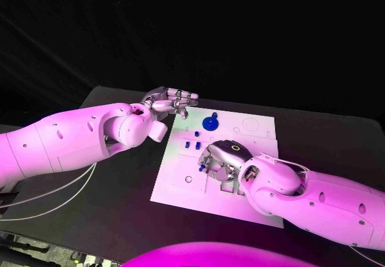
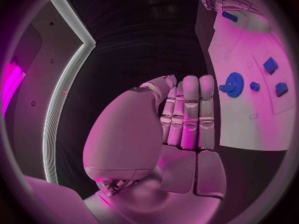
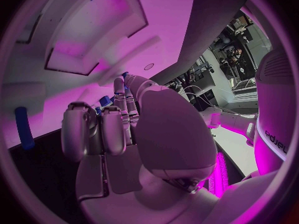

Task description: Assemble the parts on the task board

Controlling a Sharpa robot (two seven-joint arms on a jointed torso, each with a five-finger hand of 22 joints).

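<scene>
The white task board [image 1: 184,189] lies in the middle of the black table. A blue gear [image 1: 210,123] sits near its far edge, with small blue pegs [image 1: 192,144] just in front of it. My left hand [image 1: 168,101] hovers off the board's far left corner, fingers straight and side by side [image 2: 190,109], holding nothing; the gear [image 2: 234,84] lies just beyond them. My right hand [image 1: 221,162] is curled down over the board's middle. A small blue part [image 3: 104,101] shows between its fingertips, pinched there. Its palm hides the board below.
Further blue blocks [image 2: 270,64] lie on the board [image 2: 243,119] in front of the gear. A blue peg [image 3: 24,129] lies by the right hand's curled fingers. The board has several empty recesses [image 3: 69,55]. Bare black table [image 1: 104,189] surrounds the board.
</scene>
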